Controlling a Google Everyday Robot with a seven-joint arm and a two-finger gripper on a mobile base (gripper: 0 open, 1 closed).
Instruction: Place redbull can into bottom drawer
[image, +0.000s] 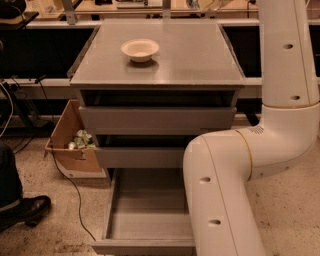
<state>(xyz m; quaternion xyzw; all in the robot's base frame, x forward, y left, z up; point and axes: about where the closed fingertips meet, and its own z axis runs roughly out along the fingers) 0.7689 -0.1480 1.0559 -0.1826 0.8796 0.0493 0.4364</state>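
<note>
The bottom drawer (148, 207) is pulled out at the foot of the grey cabinet, and its plain grey inside holds nothing. My white arm (240, 150) rises along the cabinet's right side and partly covers the drawer's right part. Its upper segment leaves the view at the top. The gripper (204, 4) is only a sliver at the top edge, above the cabinet's far right corner. The redbull can is out of view.
A cream bowl (140, 49) sits on the cabinet top (200, 65). The two upper drawers (155, 120) are slightly open. A cardboard box (67, 145) with trash stands at the cabinet's left. A person's shoe (25, 209) and a cable (70, 200) lie on the floor at left.
</note>
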